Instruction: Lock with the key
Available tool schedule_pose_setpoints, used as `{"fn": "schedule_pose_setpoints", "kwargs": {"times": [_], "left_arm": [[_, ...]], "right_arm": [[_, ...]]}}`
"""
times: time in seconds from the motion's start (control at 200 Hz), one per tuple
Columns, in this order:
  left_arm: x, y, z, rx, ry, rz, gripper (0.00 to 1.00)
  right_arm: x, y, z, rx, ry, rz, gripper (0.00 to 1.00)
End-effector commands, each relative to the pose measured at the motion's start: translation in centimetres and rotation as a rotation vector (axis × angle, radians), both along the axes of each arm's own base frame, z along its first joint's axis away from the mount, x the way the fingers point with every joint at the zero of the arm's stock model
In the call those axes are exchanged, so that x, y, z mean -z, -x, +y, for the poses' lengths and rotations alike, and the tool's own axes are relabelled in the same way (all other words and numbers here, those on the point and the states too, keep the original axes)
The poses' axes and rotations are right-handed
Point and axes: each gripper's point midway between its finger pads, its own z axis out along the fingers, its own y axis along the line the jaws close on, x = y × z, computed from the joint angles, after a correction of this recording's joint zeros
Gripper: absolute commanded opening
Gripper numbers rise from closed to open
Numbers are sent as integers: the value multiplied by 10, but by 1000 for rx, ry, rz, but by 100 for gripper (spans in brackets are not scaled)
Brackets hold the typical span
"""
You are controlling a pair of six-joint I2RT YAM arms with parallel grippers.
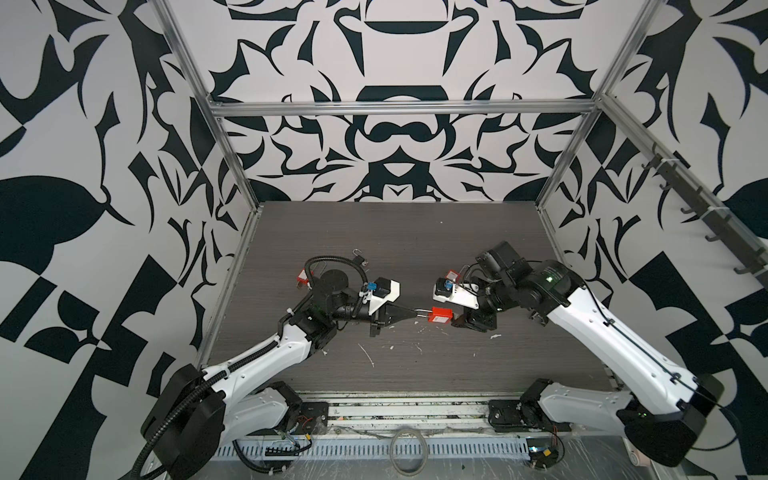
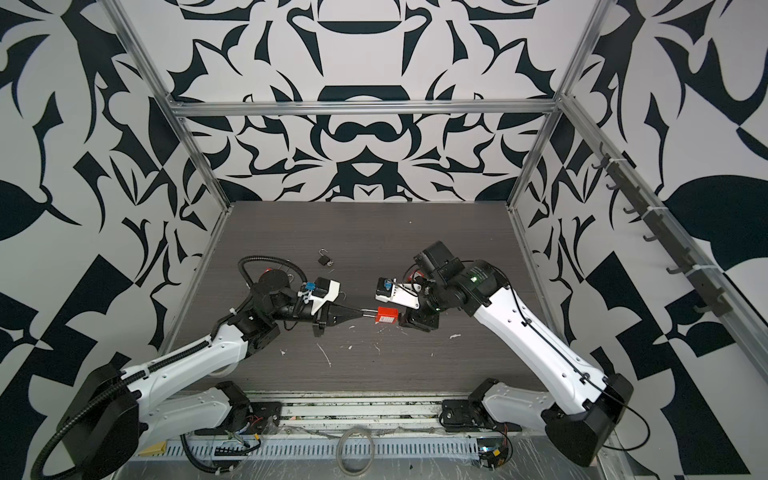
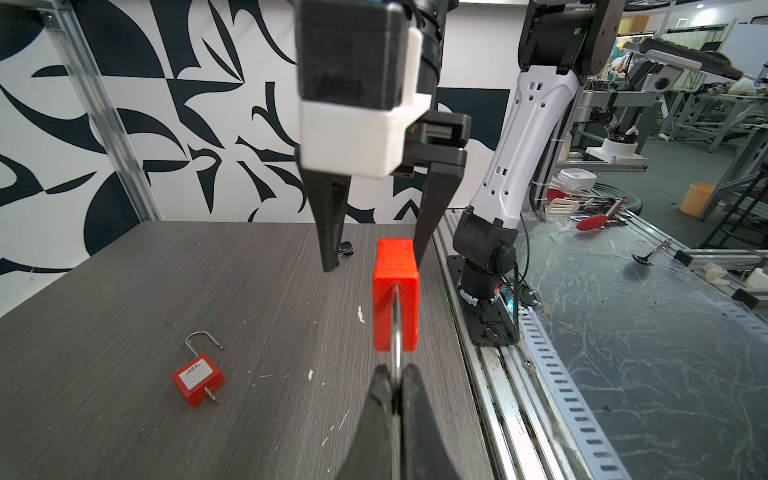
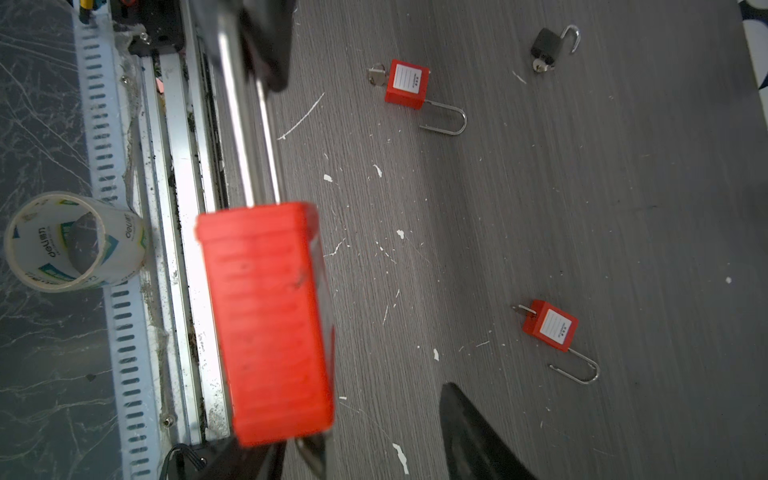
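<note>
**Left gripper** [image 1: 415,312]: in both top views, jaws together, clamped on the shackle of the red padlock [image 1: 441,316], which is held clear of the tabletop [image 1: 374,249]. Right gripper [image 1: 457,322]: at the padlock's opposite end.

**Left wrist view:** shackle [image 3: 397,332] is thin smooth steel, likely slippery, so the body may swivel. Right gripper [image 3: 374,262] jaws apart, straddling the padlock's far end.

**Right wrist view:** ribbed plastic body, rigid, probably light. Apparent key [image 4: 311,455] at the padlock's base; best pinched by its flat head.
</note>
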Motion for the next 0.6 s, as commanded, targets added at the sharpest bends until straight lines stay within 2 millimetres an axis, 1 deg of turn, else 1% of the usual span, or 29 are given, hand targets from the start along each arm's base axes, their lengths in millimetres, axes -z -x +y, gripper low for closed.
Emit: {"fn": "schedule_pose_setpoints", "kwargs": {"times": [0.0, 0.07, 0.125, 0.28, 0.405, 0.595], "left_arm": [[-21, 3, -1, 17, 47, -43, 0], [-20, 4, 0, 22, 46, -41, 0], [-20, 5, -1, 28, 46, -41, 0], [-19, 7, -2, 40, 39, -37, 0], [-18, 7, -2, 42, 32, -42, 0], [-21, 6, -2, 35, 30, -53, 0]], "right_arm": [[-9, 20, -12, -40, 31, 24, 61], [-10, 27, -15, -41, 45, 67, 61], [-12, 28, -13, -41, 39, 80, 60], [-15, 19, -5, -48, 19, 62, 57], [-9, 8, -2, -54, 35, 35, 52], [-11, 11, 8, -72, -23, 45, 49]]}}
